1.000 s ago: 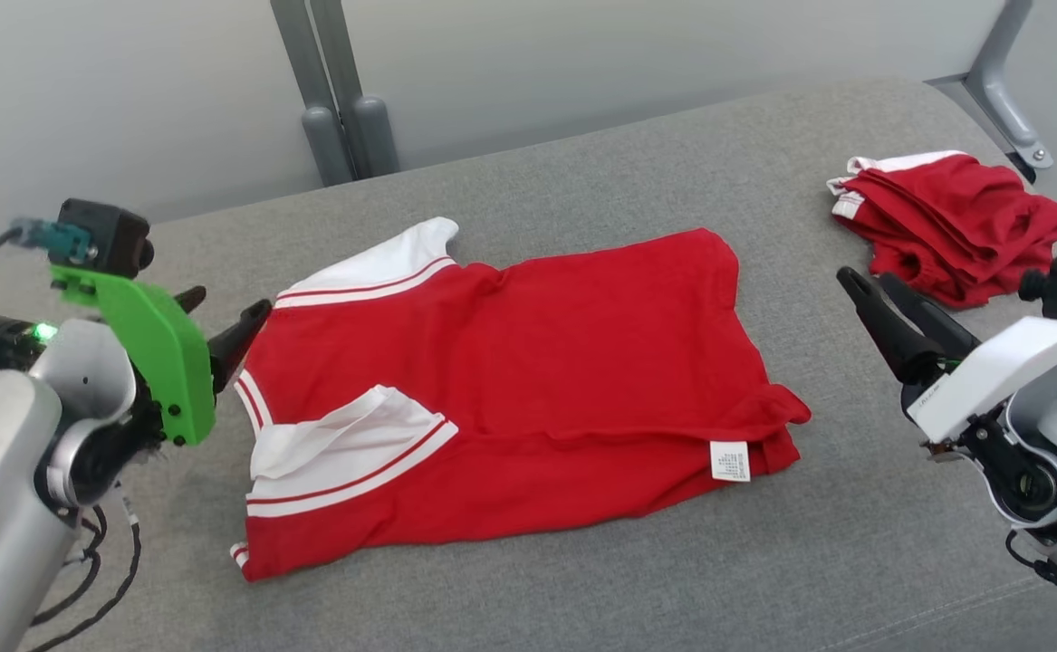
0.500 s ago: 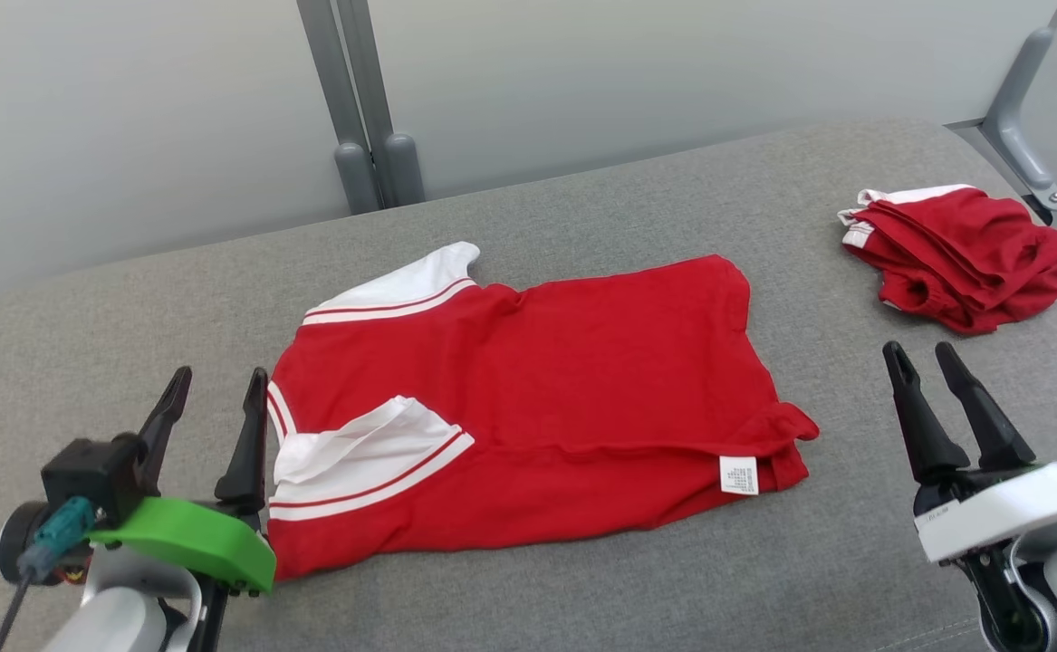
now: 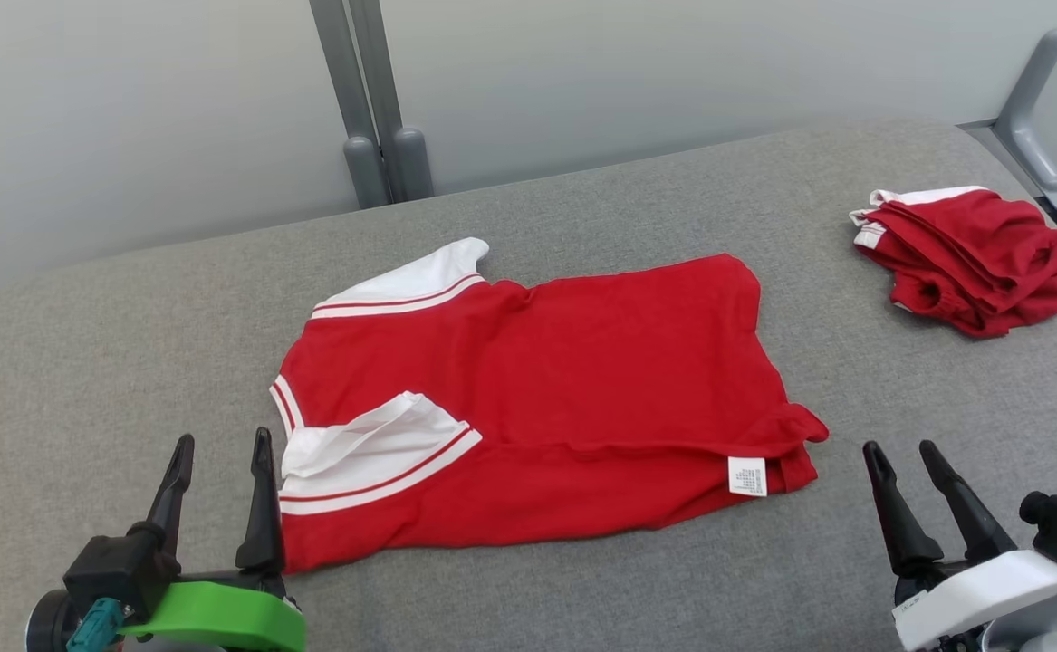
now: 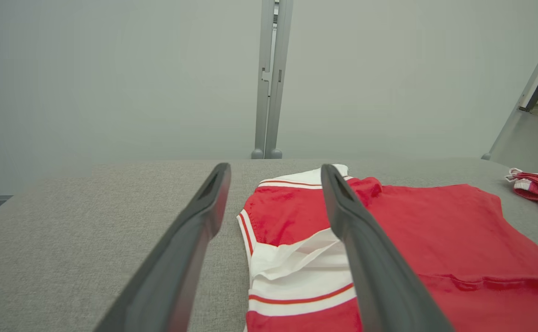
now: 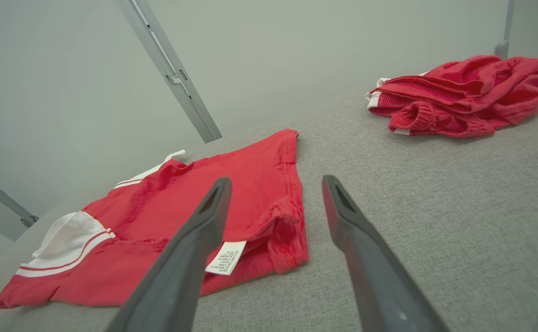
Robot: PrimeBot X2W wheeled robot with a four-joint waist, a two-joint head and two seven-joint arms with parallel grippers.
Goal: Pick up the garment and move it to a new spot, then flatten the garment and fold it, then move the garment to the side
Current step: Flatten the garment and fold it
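Left hand: jaws wide apart, holding nothing; still moving, well above the worktop at the near left, just off the shirt's near left corner.
Right hand: jaws wide apart, holding nothing; still moving, well above the worktop at the near right, close to the shirt's hem end but clear of it.
Change, last second: both hands have drawn back from the shirt's two ends toward the robot. The head camera has shifted as well, and the shirt's lie looks unchanged.
Reading: a release and retreat, probably after one fold. A further fold and the move to the side look still to come.
Shirt: red, lying flat mid-worktop, near edge doubled over lengthwise.
Long axis: runs left to right across the worktop, slightly slanted.
Heading: white-banded sleeve end to the robot's left; hem end with white label to the right, its near corner rumpled.
Other stock: bundle of red clothes, far right, well apart.
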